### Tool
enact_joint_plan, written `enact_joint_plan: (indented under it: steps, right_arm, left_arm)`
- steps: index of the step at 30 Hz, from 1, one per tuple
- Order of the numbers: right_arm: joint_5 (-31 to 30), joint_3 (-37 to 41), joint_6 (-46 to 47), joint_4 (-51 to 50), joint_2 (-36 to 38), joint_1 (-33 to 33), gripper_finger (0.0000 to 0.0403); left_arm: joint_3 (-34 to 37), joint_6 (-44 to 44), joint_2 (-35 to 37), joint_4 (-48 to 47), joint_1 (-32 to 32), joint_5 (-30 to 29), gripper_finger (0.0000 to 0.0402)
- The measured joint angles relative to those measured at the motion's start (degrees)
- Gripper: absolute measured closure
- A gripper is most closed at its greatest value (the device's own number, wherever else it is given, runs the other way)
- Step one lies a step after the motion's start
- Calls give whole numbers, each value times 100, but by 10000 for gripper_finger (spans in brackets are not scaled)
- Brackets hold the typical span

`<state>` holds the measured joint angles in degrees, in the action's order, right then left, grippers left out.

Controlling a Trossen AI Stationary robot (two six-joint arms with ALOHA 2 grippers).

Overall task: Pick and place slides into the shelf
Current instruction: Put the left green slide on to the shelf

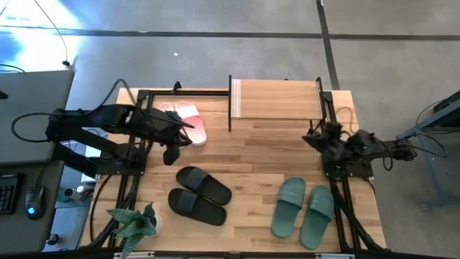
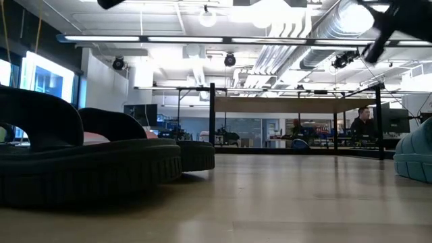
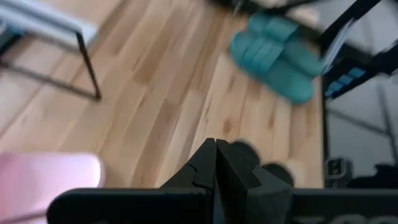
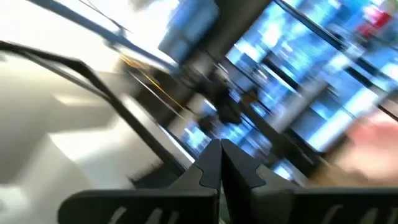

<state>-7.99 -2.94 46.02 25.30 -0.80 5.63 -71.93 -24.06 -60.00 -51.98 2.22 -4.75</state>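
Observation:
Two pink slides (image 1: 188,119) lie side by side on the table's far left, beside the shelf (image 1: 277,99), whose black uprights stand on the far edge. The black pair (image 1: 200,195) lies near the middle and fills the low view's left (image 2: 88,165). The green pair (image 1: 303,208) lies near right. My left gripper (image 1: 185,132) hangs shut high above the table, near the pink pair; its wrist view shows the shut fingertips (image 3: 216,155) above bare wood, with a pink slide (image 3: 50,177) beside them. My right gripper (image 4: 221,155) is shut, with its arm (image 1: 338,147) folded at the table's right edge.
A potted plant (image 1: 136,221) stands at the near left corner. Bare wood (image 1: 266,155) lies between the shelf and the black and green pairs. Cables and arm bases run along both side edges. People sit in the room beyond the table (image 2: 362,125).

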Motion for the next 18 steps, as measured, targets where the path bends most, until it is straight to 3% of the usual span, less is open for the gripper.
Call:
enact_joint_plan:
  steps: [5,10,14,18]
  right_arm:
    - [221,-7,-347,1073,7,0,403]
    - [247,-61,-345,1073,5,2,403]
    - [251,-733,-700,457,-21,2,403]
    - [192,-2050,-1369,-1160,-299,2,403]
  left_arm:
    - [669,168,795,1053,0,111,401]
    - [1575,59,1522,1645,0,444,401]
    - [1945,11,1788,1857,0,761,401]
    - [1975,110,1794,1868,-2,945,401]
